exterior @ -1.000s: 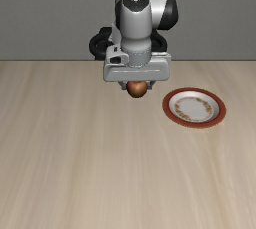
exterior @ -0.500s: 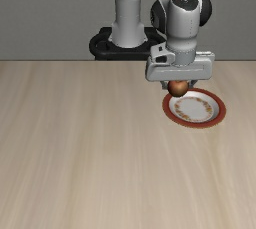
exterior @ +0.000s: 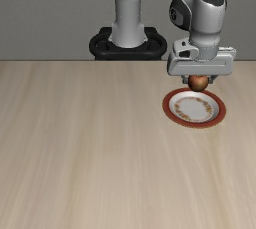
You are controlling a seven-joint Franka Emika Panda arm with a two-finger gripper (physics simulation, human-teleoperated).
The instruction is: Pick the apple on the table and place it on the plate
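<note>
Gripper (exterior: 200, 77) fingers are closed on the apple (exterior: 200, 82) from both sides, holding it clear of the table (exterior: 80, 143) above the far part of the red-rimmed plate (exterior: 170, 109) (not resting on it, as far as I can judge) — so the pick and carry look done, while lowering and release remain.

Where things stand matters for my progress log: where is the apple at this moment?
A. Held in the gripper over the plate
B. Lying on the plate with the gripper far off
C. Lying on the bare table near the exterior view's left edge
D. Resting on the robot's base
A: the apple sits between the fingers of the gripper, over the far side of the plate.
</note>
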